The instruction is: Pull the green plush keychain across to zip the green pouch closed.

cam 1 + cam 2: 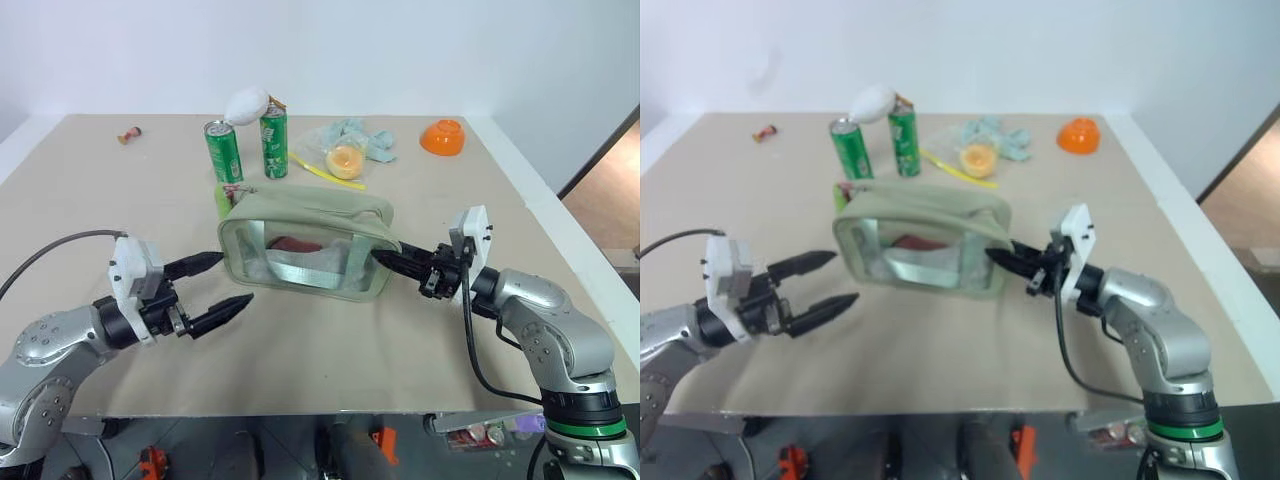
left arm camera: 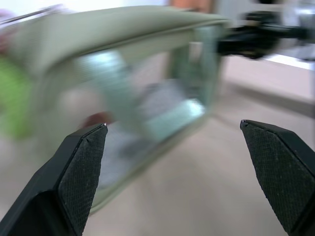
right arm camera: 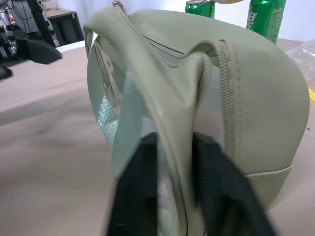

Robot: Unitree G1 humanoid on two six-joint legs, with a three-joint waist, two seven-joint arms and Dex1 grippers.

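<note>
The left tool point(image 1: 218, 284) stands wide apart near the pouch point(image 1: 305, 243), at its left end. The right tool point(image 1: 385, 260) pinches the pouch's right end. The plush keychain point(image 1: 222, 201) lies at the pouch's far left corner; behind it stand two cans point(image 1: 247, 143).

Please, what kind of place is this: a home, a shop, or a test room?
Probably a lab or test room. A plain beige table stands against a bare white wall, and unrelated props lie on it: the green pouch, two green soda cans and an orange bowl.

Green soda cans point(image 1: 224, 151), lettering perhaps present, too blurred to read
</note>
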